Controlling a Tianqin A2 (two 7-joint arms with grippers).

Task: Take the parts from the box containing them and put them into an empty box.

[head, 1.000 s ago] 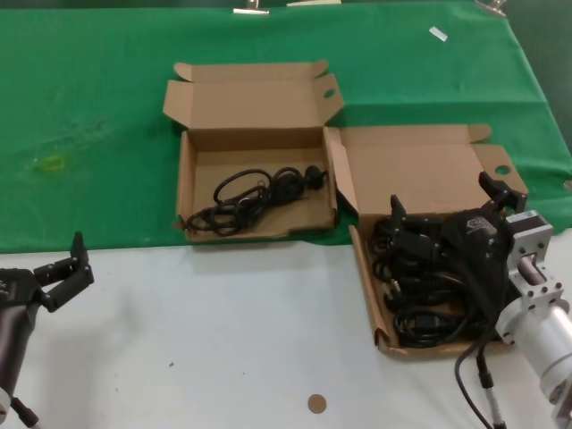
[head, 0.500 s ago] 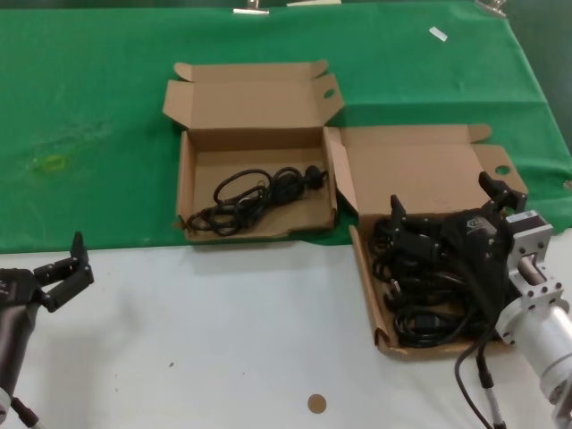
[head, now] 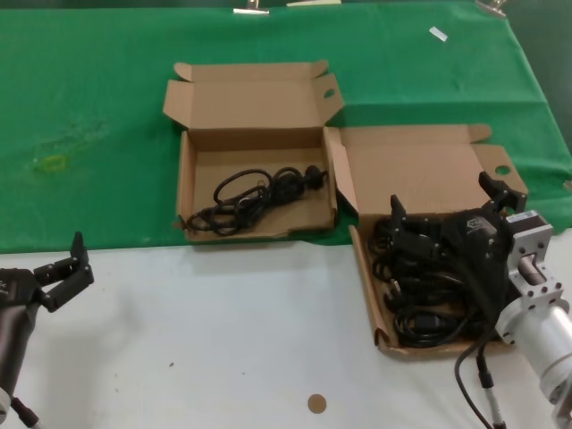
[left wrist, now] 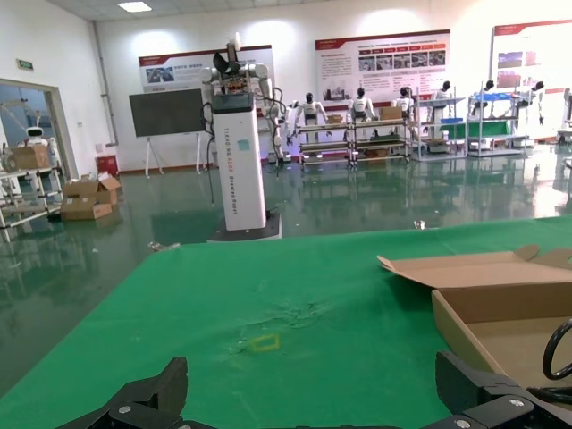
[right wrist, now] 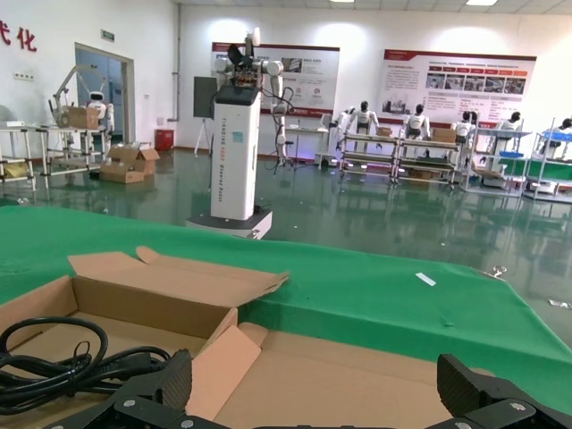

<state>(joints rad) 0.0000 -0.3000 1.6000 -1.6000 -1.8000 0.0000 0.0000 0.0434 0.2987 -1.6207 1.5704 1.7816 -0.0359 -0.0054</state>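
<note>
Black fingers of the right gripper (head: pixel 445 207) are spread wide over the rear of the cord pile (head: pixel 427 281) in the right-hand cardboard box (head: pixel 365 268), nothing clamped between them. The coiled power cords lie directly beneath and toward the robot. One cord bundle (head: pixel 255 198) is seen in the other box (head: pixel 186 174), well to the left. The left gripper (head: pixel 61 273) is parked open over white table (head: pixel 223 340), farther off.
</note>
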